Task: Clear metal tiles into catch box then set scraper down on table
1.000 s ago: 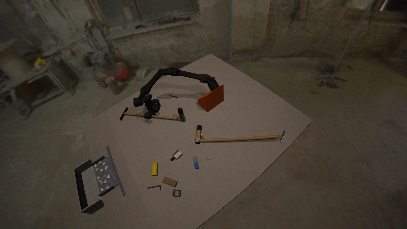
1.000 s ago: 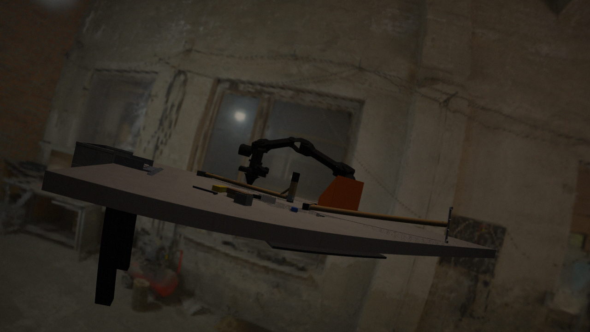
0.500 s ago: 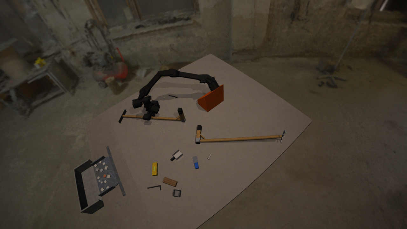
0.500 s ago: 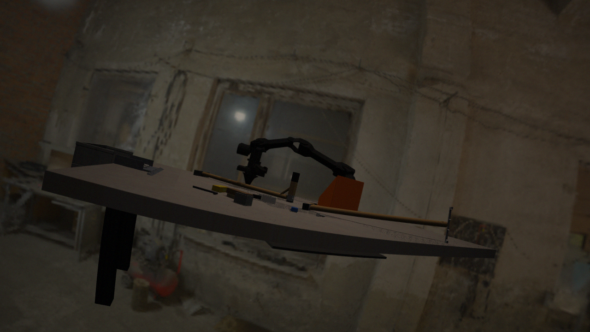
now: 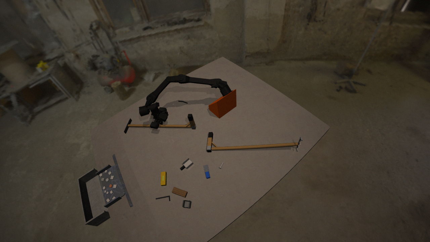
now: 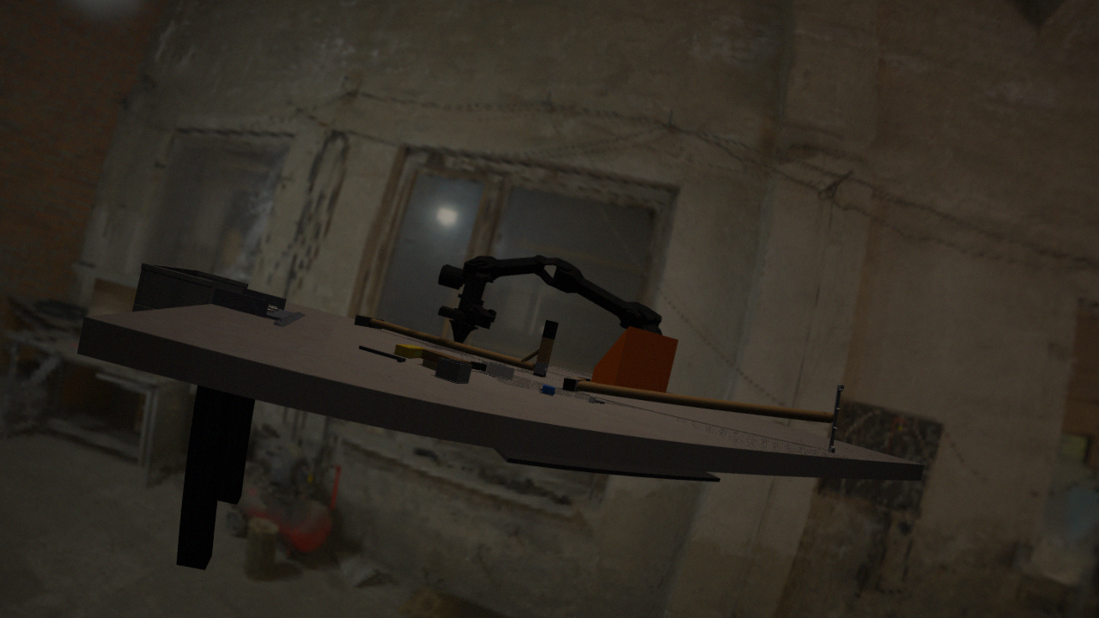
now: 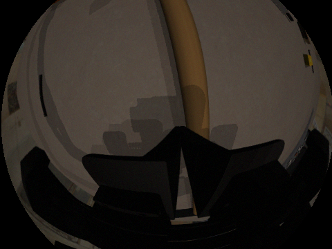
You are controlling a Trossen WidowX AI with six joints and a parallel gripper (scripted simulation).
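Note:
The long scraper (image 5: 174,126) (image 6: 407,331) (image 7: 188,52) lies on the table, with a wooden handle, a dark blade at the left and an upright grip block at the right. My gripper (image 5: 159,121) (image 6: 459,339) (image 7: 179,130) is shut, its fingertips together with nothing between them. It points down at the middle of the handle; the handle passes under the fingers, and touching cannot be told. Several pale metal tiles (image 5: 112,177) and an orange disc (image 5: 110,185) lie on the steel plate (image 5: 118,179). The catch box (image 5: 85,201) (image 6: 173,287) stands at its far left end.
A long wooden rake (image 5: 255,147) (image 6: 707,402) lies to the right. An orange wedge block (image 5: 225,103) (image 6: 637,360) stands by the arm's base. Nearer the front lie a yellow box (image 5: 163,178), a wood block (image 5: 179,192), a blue-handled tool (image 5: 207,174) and a bolt (image 5: 221,165).

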